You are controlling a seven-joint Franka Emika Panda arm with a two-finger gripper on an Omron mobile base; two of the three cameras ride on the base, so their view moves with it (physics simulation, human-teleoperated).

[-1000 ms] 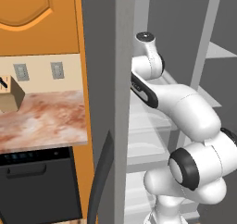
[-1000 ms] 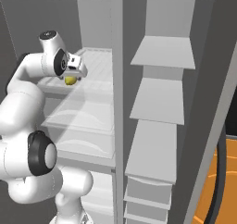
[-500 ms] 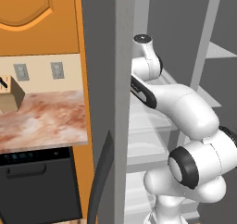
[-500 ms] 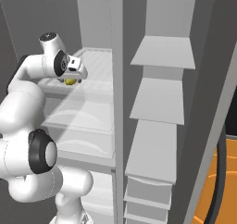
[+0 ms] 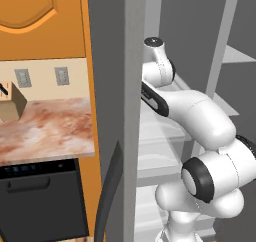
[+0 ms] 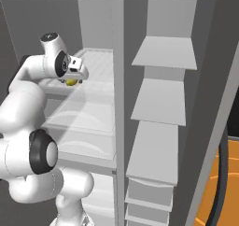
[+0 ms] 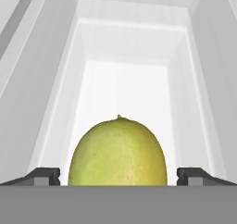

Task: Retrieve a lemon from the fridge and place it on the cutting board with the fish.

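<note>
The lemon is sitting on a white shelf inside the fridge, high up on the left side. In the hand view it is looking big and close, right between the two dark fingertips. The pincer is standing wide open, one tip on each side of the lemon, and it is not holding anything yet.

The lemon is looking small, round and light. Its skin is probably smooth and firm, so it may roll or slip if it gets bumped. The best place to squeeze is likely across its fat middle, where both sides are even. A soft squeeze should be enough, since it is not heavy.

The shelf is looking flat and smooth, with white walls close on both sides, so there is not much room to wiggle.

In the left base view, the white arm is reaching into the fridge. Next to the fridge a pinkish stone worktop is carrying a brown box. Orange cupboards are hanging above, and a black dishwasher is sitting below.
</note>
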